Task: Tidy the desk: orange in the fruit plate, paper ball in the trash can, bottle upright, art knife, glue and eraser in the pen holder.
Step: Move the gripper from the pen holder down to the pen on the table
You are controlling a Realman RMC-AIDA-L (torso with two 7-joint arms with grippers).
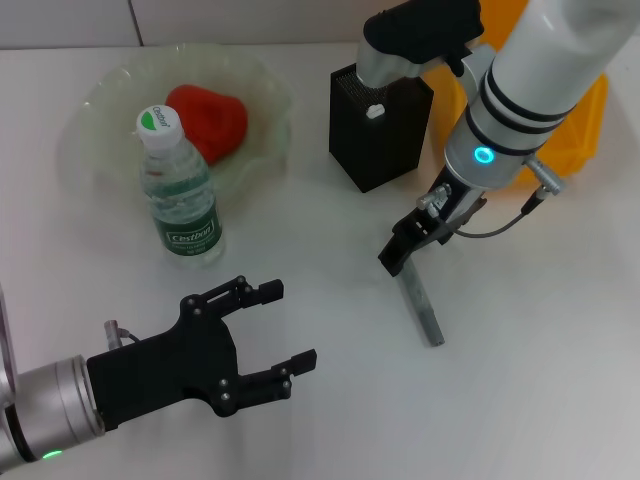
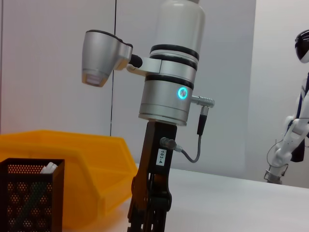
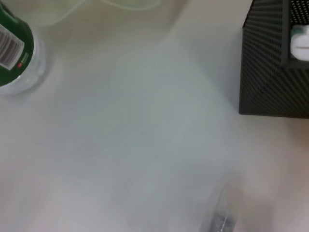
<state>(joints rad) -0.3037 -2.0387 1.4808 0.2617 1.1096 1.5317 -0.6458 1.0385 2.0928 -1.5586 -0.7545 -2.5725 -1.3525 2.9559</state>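
Jaws of right gripper (image 1: 408, 250) clamp (tilted) art knife (image 1: 420, 300) — left gripper (image 1: 270, 340) spread.

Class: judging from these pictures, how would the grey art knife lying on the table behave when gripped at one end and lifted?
The slim grey art knife looks straight and rigid, so it probably won't droop. Held by the right gripper at its far end, it may pivot downward. Its flat sides suggest it won't roll.

Head view looks steeply down; both wrist views, low and near, share the pen holder (image 1: 380, 125).
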